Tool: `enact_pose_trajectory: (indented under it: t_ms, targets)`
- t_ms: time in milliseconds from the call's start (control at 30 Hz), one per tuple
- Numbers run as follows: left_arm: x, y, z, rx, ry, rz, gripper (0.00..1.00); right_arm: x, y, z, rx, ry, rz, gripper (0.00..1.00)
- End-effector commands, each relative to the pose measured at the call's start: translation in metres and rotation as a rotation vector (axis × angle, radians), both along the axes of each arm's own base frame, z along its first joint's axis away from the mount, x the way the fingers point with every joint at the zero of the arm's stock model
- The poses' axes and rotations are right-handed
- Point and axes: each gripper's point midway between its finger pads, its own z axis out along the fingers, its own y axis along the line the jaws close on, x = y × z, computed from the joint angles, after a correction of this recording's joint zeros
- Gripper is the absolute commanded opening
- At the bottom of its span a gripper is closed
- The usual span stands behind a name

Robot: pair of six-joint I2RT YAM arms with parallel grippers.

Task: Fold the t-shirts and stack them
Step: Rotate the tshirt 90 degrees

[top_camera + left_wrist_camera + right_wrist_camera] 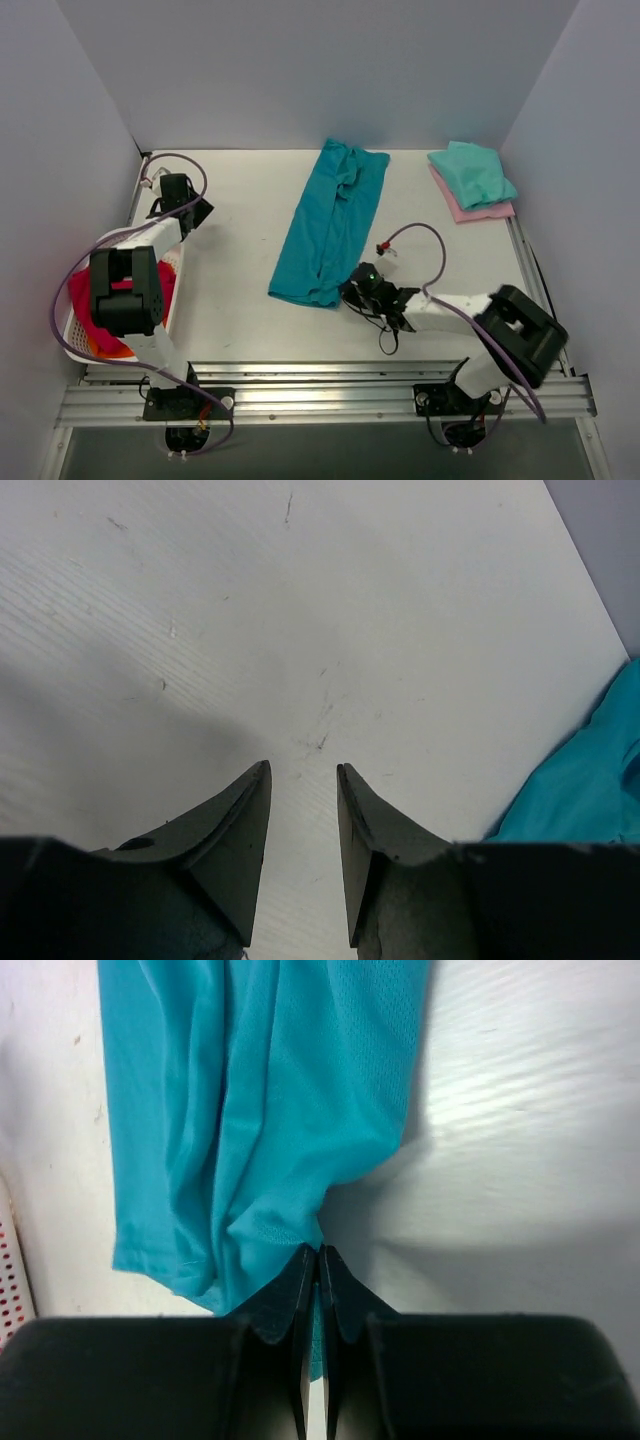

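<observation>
At the near hem of the teal-blue t-shirt: right gripper, jaws pressed together on a pinch of cloth. Shirt itself: long folded strip flat on the tabletop. Well left of it, nearer: white basket holding red cloth. Left of it, farther: left gripper, narrowly parted, empty. Far right of it: mint-green t-shirt folded atop pink t-shirt.

White lattice basket at table left edge.
</observation>
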Motion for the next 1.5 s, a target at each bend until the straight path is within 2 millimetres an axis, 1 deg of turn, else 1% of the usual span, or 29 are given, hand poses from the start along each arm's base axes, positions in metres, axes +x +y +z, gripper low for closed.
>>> enact_pose_trajectory:
  t_ms: [0,33,67,133,167,233,267,333,367,400,433,467,500,533,567,600,633,667,700,767,867,900,933,967,1100,1133,1167,1300,1467]
  targets:
    - [0.006,-0.011,0.052,-0.004,-0.123,-0.018,0.42,-0.014,-0.076,0.011,-0.181,-0.038,-0.166,0.0]
    - [0.005,-0.027,0.056,-0.004,-0.131,-0.047,0.41,-0.022,-0.093,0.009,-0.227,-0.018,-0.193,0.0]
    - [0.003,-0.037,0.064,-0.004,-0.148,-0.066,0.42,-0.021,-0.105,0.024,-0.223,-0.06,-0.24,0.0]
    - [-0.009,-0.047,0.061,0.011,-0.114,-0.08,0.42,-0.032,-0.13,0.022,-0.28,-0.039,-0.282,0.0]
    - [-0.014,-0.062,0.069,0.021,-0.127,-0.114,0.42,-0.034,-0.143,0.031,-0.29,-0.06,-0.32,0.0]
    - [-0.029,-0.073,0.073,0.045,-0.119,-0.131,0.43,-0.043,-0.162,0.031,-0.33,-0.048,-0.357,0.0]
    - [-0.037,-0.09,0.073,0.049,-0.117,-0.173,0.44,-0.043,-0.166,0.039,-0.315,-0.073,-0.377,0.01]
    - [-0.054,-0.104,0.065,0.062,-0.098,-0.215,0.46,-0.049,-0.177,0.041,-0.334,-0.069,-0.396,0.44]
    - [-0.061,-0.108,0.073,0.079,-0.117,-0.228,0.5,-0.049,-0.179,0.045,-0.318,-0.081,-0.412,0.61]
    - [-0.074,-0.122,0.065,0.093,-0.097,-0.263,0.59,-0.05,-0.182,0.047,-0.321,-0.087,-0.42,0.91]
    - [-0.082,-0.125,0.073,0.103,-0.113,-0.269,0.67,-0.051,-0.184,0.046,-0.33,-0.086,-0.418,0.99]
    - [-0.089,-0.126,0.072,0.133,-0.11,-0.266,0.81,-0.051,-0.185,0.048,-0.334,-0.091,-0.419,1.0]
    - [-0.1,-0.139,0.07,0.149,-0.109,-0.297,0.85,-0.051,-0.186,0.049,-0.337,-0.094,-0.417,1.0]
    - [-0.108,-0.142,0.081,0.154,-0.131,-0.302,0.9,-0.051,-0.185,0.05,-0.34,-0.095,-0.413,1.0]
    - [-0.117,-0.142,0.081,0.176,-0.122,-0.299,0.94,-0.05,-0.184,0.051,-0.342,-0.099,-0.402,1.0]
    - [-0.131,-0.157,0.083,0.192,-0.131,-0.341,0.96,-0.049,-0.181,0.053,-0.33,-0.106,-0.392,1.0]
    - [-0.143,-0.162,0.099,0.197,-0.171,-0.349,0.99,-0.047,-0.178,0.057,-0.319,-0.12,-0.377,1.0]
    - [-0.154,-0.166,0.099,0.21,-0.173,-0.362,0.94,-0.047,-0.177,0.06,-0.325,-0.133,-0.36,0.99]
    - [-0.166,-0.177,0.103,0.205,-0.192,-0.397,0.94,-0.047,-0.179,0.062,-0.333,-0.14,-0.361,0.98]
    - [-0.177,-0.181,0.101,0.191,-0.225,-0.429,0.94,-0.047,-0.176,0.069,-0.303,-0.161,-0.356,0.96]
    - [-0.185,-0.17,0.077,0.247,-0.205,-0.406,0.97,-0.045,-0.173,0.075,-0.283,-0.202,-0.337,0.94]
    - [-0.201,-0.18,0.07,0.31,-0.227,-0.439,0.98,-0.044,-0.169,0.079,-0.273,-0.209,-0.318,0.94]
    - [-0.201,-0.178,0.073,0.313,-0.235,-0.427,0.97,-0.044,-0.168,0.08,-0.269,-0.209,-0.32,0.94]
    - [-0.214,-0.194,0.063,0.294,-0.237,-0.494,0.97,-0.044,-0.167,0.078,-0.276,-0.197,-0.313,0.94]
    - [-0.248,-0.227,0.027,0.197,-0.102,-0.654,1.0,-0.044,-0.156,0.073,-0.305,-0.173,-0.239,0.95]
    - [-0.256,-0.233,0.013,0.204,-0.056,-0.681,1.0,-0.045,-0.156,0.066,-0.328,-0.154,-0.227,0.96]
    - [-0.27,-0.242,0.006,0.216,-0.033,-0.721,0.95,-0.046,-0.154,0.061,-0.325,-0.139,-0.226,0.97]
    - [-0.292,-0.263,-0.013,0.215,-0.002,-0.786,0.95,-0.049,-0.14,0.038,-0.282,-0.081,-0.189,0.97]
    - [-0.293,-0.288,-0.032,0.184,0.009,-0.838,0.94,-0.056,-0.129,0.004,-0.242,-0.019,-0.167,0.95]
